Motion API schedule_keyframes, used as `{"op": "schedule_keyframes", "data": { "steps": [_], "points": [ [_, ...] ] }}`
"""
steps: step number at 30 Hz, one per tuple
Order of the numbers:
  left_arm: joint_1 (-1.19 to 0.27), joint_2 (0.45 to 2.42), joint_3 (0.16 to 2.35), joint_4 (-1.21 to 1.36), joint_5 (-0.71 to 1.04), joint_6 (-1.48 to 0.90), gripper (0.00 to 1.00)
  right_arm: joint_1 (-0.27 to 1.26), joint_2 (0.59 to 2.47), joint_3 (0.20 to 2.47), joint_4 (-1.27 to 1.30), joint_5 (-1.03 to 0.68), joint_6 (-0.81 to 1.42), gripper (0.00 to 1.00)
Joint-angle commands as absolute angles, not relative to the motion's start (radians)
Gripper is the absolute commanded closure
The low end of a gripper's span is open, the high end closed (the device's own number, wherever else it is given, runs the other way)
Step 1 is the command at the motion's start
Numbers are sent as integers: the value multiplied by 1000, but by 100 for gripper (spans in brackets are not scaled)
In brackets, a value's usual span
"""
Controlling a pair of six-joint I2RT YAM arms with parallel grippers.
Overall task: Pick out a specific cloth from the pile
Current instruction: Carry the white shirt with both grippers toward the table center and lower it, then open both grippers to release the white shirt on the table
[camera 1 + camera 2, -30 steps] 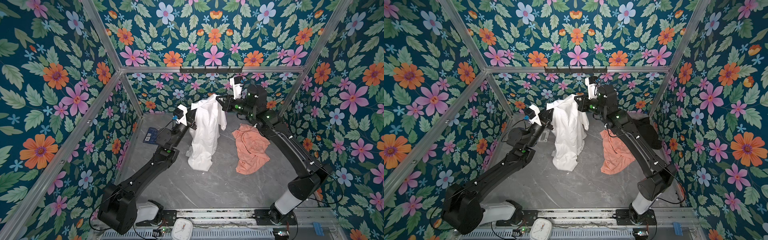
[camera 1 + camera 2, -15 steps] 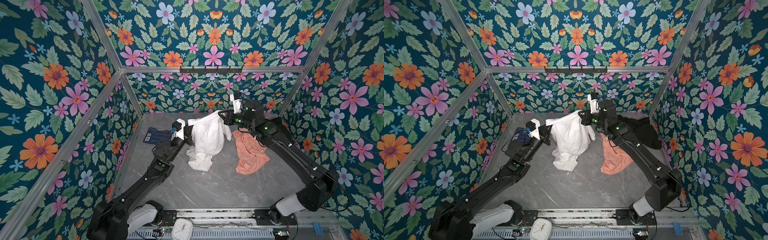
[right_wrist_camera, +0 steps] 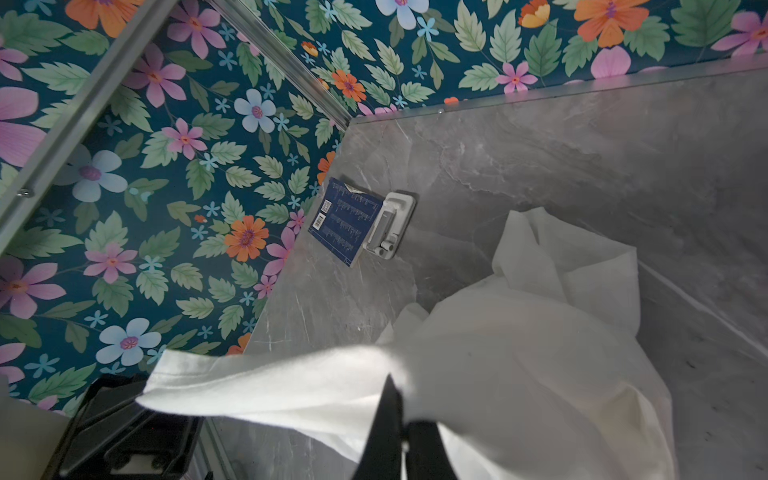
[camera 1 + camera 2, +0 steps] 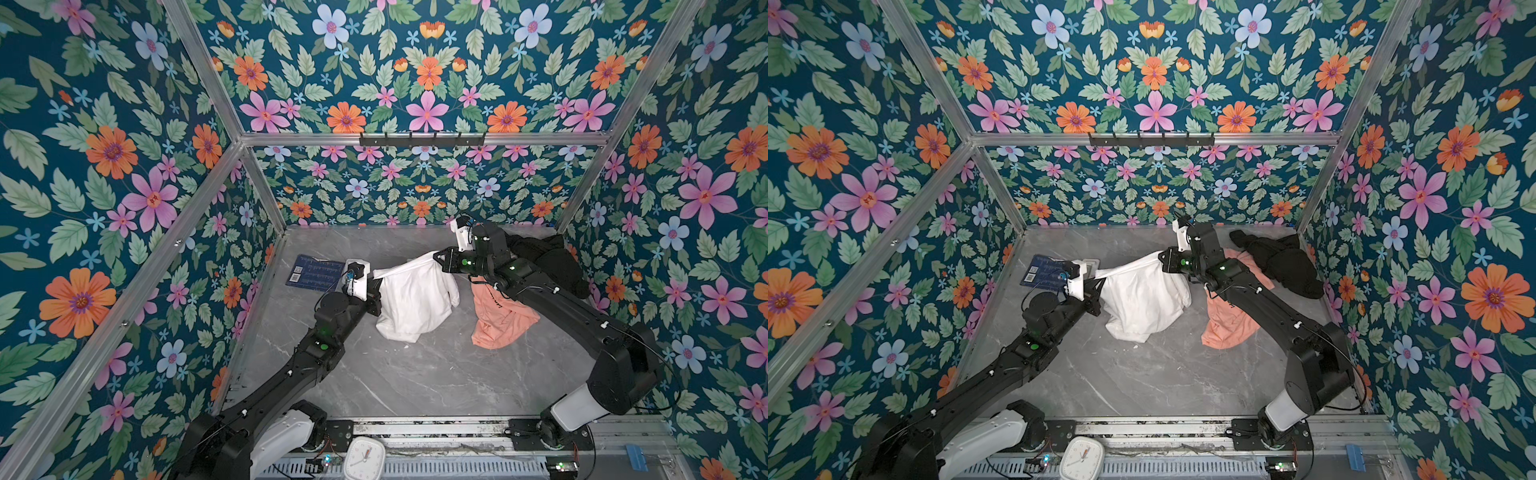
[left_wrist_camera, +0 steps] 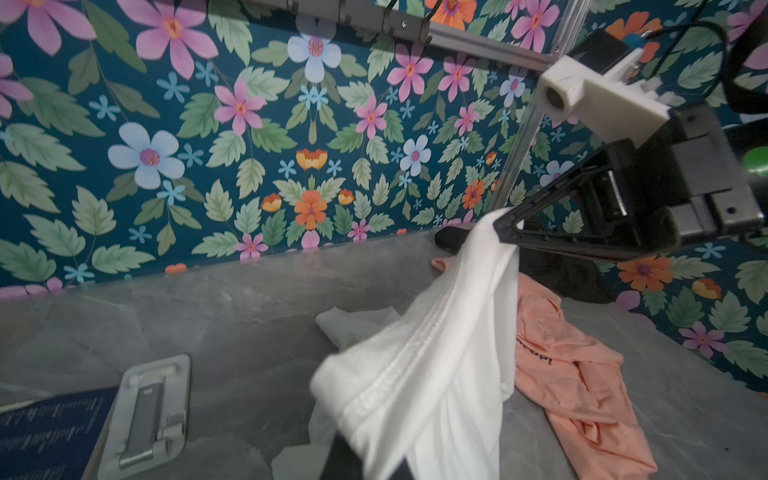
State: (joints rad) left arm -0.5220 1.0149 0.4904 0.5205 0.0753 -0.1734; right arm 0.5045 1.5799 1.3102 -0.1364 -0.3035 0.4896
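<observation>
Top views: two black arms hold the white cloth (image 4: 415, 299) between them over the middle of the grey table (image 4: 415, 382). The left gripper (image 4: 375, 277) is clamped on the left end of the cloth's upper edge, and the right gripper (image 4: 437, 257) is clamped on its far right end. That edge runs taut from one to the other, while the rest sags and bunches on the table. A salmon shirt (image 4: 500, 322) lies crumpled just right of the cloth, partly under the right arm. A black garment (image 4: 557, 262) sits in the far right corner. A blue booklet (image 4: 316, 272) lies at the far left, close to the wall.

Left wrist view: a stitched hem leads from this arm's own dark jaws to the right gripper's closed fingertips (image 5: 507, 224), which pinch a white fold. Beyond the cloth lies the salmon shirt, showing dark lettering, with the black garment behind it. A grey stand (image 5: 145, 411) lies flat beside the booklet.

Right wrist view: this arm's dark fingers (image 3: 390, 415) bite into the cloth, which drapes toward the table. A white band stretches from them to the left gripper, shut on its end. The booklet and stand lie side by side at the table's left edge.
</observation>
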Motion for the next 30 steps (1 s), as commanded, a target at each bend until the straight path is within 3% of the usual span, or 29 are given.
{"op": "schedule_keyframes", "data": {
  "steps": [1,19,24,27,30],
  "points": [
    [-522,1035,471,464,8,-259,100,494,1608,1295,-109,-265,484,100],
    [-511,1292,465,420,-185,-368,100,458,2021,1607,-166,-284,438,100],
    [-475,1397,476,489,-144,-394,99,453,2153,1755,-227,-289,416,100],
    [-435,1463,496,516,-107,-425,85,448,2236,1870,-278,-290,402,98],
    [-418,1492,521,517,-100,-431,54,445,2302,1960,-319,-290,387,83]
  ]
}}
